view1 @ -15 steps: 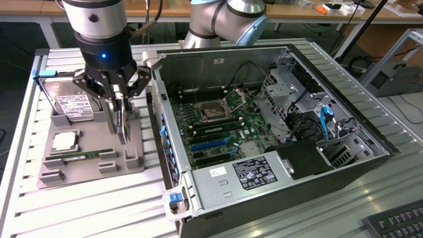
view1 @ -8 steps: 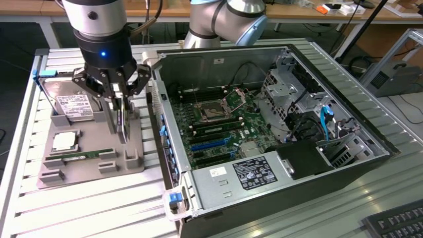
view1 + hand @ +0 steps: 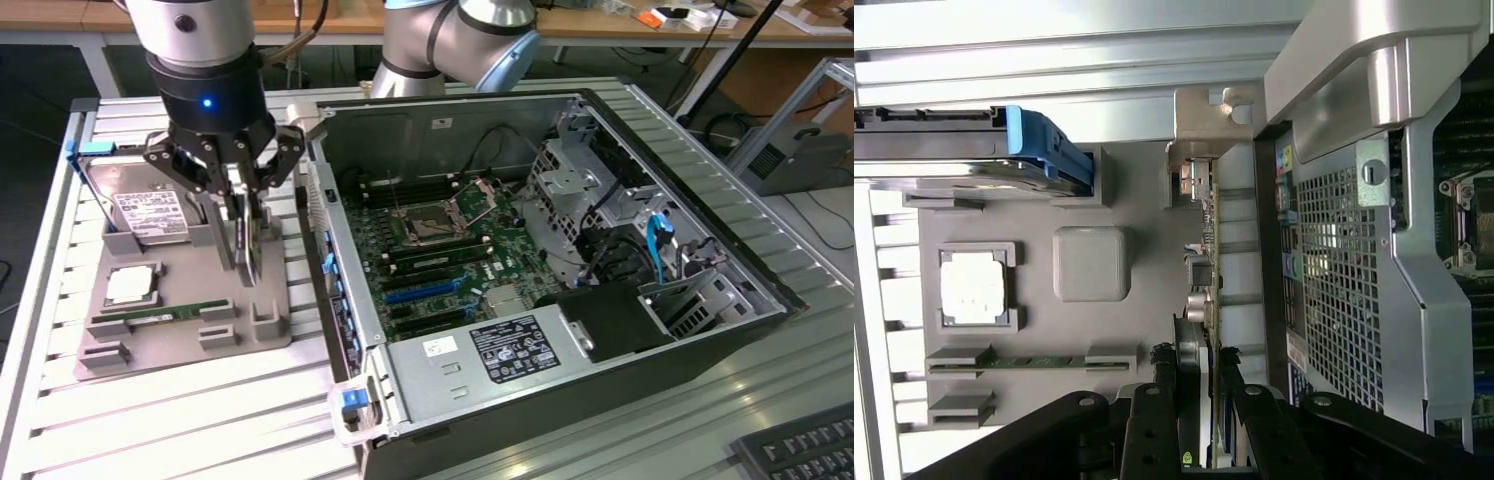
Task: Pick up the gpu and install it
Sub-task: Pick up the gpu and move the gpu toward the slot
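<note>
Now, hand (image 3: 243, 208): partly closed, pinching the gpu (image 3: 248, 255) by its upper edge.
Gpu place: upright, edge-on at the grey tray (image 3: 187, 345), on the side beside the open computer case (image 3: 400, 120); whether clear of its slot, unclear.
Handling: keep vertical, pull straight, no twisting.
Materials: thin dark board, grey metal edge; matte moulded tray; ribbed metal worktop (image 3: 160, 430).

The gripper (image 3: 243, 200) clasps the gpu (image 3: 248, 255), which stands edge-on over the grey tray (image 3: 174, 348), near the hard drive (image 3: 150, 212). The open computer case (image 3: 534, 300) lies just beside, on the exterior view's right
</note>
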`<state>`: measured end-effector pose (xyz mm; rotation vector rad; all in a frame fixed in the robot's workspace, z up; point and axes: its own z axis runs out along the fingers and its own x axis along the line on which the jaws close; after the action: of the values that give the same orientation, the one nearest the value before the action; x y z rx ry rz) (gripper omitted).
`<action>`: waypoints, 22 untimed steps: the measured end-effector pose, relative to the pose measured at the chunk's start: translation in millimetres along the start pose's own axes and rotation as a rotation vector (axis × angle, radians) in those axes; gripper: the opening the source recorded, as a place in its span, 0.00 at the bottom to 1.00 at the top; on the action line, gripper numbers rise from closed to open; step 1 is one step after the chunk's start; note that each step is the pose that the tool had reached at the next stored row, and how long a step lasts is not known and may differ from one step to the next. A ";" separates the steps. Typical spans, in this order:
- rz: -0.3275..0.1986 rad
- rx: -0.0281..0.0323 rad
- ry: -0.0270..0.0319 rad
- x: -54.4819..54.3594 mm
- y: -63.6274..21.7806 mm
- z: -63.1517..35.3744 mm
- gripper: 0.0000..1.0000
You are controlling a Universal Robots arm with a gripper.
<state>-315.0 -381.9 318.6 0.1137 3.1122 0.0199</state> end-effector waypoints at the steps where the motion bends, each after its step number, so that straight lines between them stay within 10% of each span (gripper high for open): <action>1: 0.000 -0.0001 0.0000 0.0 0.0 -0.5 0.27; 22: 0.000 -0.0022 0.0002 -0.4 0.2 -13.4 0.27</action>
<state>-315.0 -382.0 332.0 0.1137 3.1123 0.0234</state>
